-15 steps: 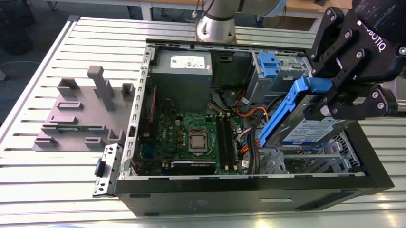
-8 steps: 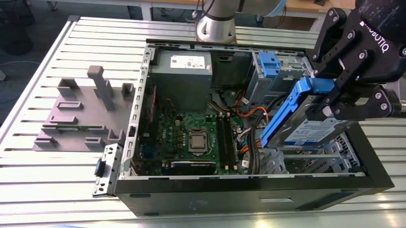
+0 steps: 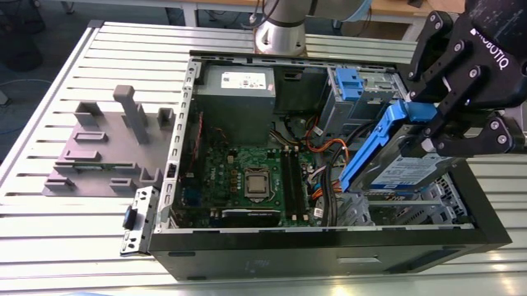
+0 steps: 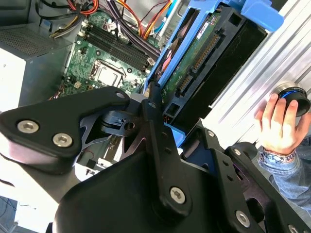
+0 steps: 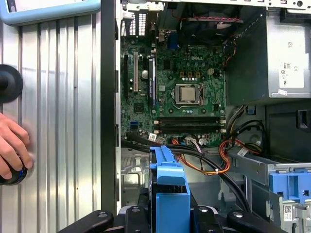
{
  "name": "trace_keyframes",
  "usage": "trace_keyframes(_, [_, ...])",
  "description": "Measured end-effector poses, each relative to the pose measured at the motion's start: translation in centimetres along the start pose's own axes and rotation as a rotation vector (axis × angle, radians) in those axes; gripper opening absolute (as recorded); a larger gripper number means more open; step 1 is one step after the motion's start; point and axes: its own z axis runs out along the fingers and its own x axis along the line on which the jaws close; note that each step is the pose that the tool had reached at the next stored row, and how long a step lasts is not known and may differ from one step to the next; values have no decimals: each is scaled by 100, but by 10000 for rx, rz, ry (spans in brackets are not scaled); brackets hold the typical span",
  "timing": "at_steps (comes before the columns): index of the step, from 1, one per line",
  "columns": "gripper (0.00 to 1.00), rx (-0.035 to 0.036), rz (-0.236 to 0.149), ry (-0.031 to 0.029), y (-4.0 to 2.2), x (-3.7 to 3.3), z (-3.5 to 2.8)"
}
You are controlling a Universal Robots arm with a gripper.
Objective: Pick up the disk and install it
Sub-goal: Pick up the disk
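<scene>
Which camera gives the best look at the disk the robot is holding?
The exterior view: the disk hangs tilted over the open computer case, label visible. The second wrist view shows its connector edge; the first wrist view, its blue rail end-on.

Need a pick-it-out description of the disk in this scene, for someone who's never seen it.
Find the open computer case on the ribbed metal table. At the exterior view's right, the gripper holds the disk tilted over the case's drive bay. It is the silver slab with a white-and-blue label in blue rails, unlike the blue bracket fixed deeper in the case.

Exterior high, oblique; wrists close (sharing motherboard (image 5: 180, 92)).
</scene>
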Motion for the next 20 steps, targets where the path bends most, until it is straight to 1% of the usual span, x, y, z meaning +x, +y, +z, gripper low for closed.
trace_keyframes(20, [37, 0, 0, -1, -69, 9, 7])
